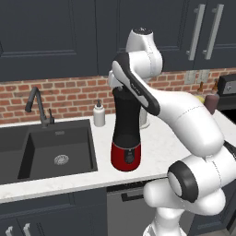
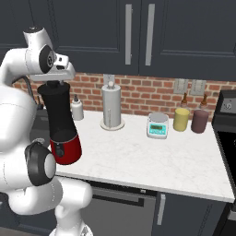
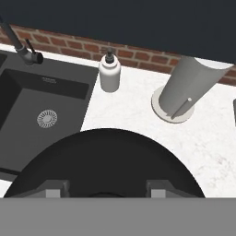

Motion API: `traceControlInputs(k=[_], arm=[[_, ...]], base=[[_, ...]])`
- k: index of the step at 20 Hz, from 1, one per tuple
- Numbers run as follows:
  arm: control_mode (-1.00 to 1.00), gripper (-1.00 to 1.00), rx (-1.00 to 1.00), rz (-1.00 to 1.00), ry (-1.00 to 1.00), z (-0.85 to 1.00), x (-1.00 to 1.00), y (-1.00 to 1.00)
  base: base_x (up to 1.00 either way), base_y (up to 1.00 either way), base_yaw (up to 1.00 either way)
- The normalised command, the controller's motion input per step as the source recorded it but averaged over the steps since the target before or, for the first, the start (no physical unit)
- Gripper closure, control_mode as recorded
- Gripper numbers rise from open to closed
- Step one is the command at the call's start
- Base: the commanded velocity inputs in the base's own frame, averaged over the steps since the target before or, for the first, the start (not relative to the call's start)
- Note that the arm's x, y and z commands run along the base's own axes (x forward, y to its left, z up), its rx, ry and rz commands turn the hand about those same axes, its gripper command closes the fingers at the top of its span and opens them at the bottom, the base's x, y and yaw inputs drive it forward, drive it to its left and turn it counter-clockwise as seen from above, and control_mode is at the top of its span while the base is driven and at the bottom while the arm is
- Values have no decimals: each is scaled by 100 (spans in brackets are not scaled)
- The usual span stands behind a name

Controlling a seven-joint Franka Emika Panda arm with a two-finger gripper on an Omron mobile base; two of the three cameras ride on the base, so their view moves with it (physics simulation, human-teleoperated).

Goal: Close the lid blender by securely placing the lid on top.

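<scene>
In the left base view, you are looking at the arm bending over the blender, its hand right at the jar top, with the soap dispenser off to the hand's sink side. In the right base view, the claw is sitting directly above the jar mouth. In the hand view, the lid is lying just beyond the fingertips, not pinched between the wide-open jaws. You are likely seating it; next, press down squarely.
</scene>
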Motion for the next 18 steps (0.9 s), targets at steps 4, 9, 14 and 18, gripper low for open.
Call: traceControlInputs(k=[4,9,14,18], arm=[[-100,100,0,0,0,-17,11,0],[-100,100,0,0,0,-17,10,0],[-100,100,0,0,0,-13,12,0],[-100,100,0,0,0,-9,23,0]], base=[[0,0,0],[0,0,0],[0,0,0],[0,0,0]])
